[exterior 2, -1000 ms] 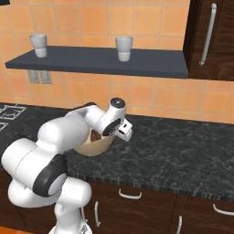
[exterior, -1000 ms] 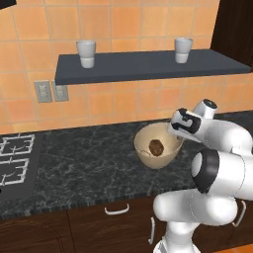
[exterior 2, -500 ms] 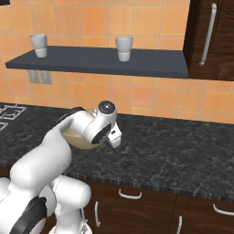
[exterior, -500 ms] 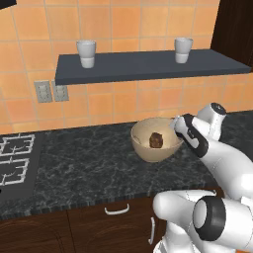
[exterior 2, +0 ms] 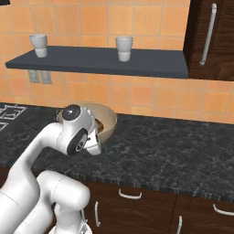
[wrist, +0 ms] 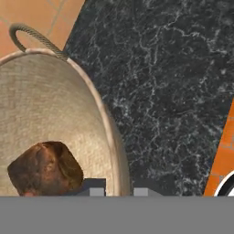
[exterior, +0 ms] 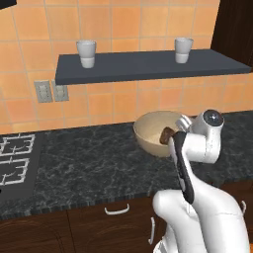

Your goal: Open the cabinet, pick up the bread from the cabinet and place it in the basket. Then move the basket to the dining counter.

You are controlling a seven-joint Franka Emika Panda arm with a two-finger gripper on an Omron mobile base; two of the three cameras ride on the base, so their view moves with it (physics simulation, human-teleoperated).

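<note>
pincer (wrist: 118, 188): closed on the rim of the basket (wrist: 55, 100), at its 3 o'clock side | bread (wrist: 45, 168): inside basket | basket: over black surface (exterior: 89, 163), under shelf (exterior: 148, 64) with 2 cups (exterior: 86, 53)

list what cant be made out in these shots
- Left base view: the basket's right side, behind the arm's wrist.
- Right base view: most of the basket and the bread, behind the arm.
- Hand view: the bread's underside and the fingers' hold on the rim, cut off by the bottom edge.
</note>
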